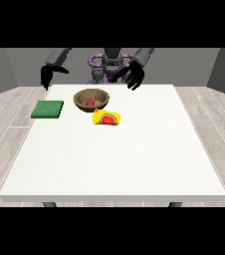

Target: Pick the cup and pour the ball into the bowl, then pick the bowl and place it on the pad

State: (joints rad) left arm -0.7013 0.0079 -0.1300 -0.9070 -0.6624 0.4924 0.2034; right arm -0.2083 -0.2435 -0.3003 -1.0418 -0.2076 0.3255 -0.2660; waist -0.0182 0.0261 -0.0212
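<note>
The cup [107,118] is seen lying on its side on the white worktop [114,159], just in front of the bowl [90,99] and slightly toward the view's right of it. The cup is yellow and a watermelon-slice picture in red and green is borne on its side; no writing or brand can be read on it or on anything else.

The hand at the view's right [134,76] is held above the far edge of the worktop, its dark fingers hanging down spread and relaxed, and nothing is held or touched by it. The hand at the view's left [46,75] is held off the far left corner of the worktop, pointing downward; nothing is seen in it, and how its fingers lie cannot be told.

The bowl is brown, wooden-looking and upright, and a red ball [90,102] is seen resting inside it. A flat green pad [48,109] lies to the view's left of the bowl, apart from it, near the worktop's left edge.
</note>
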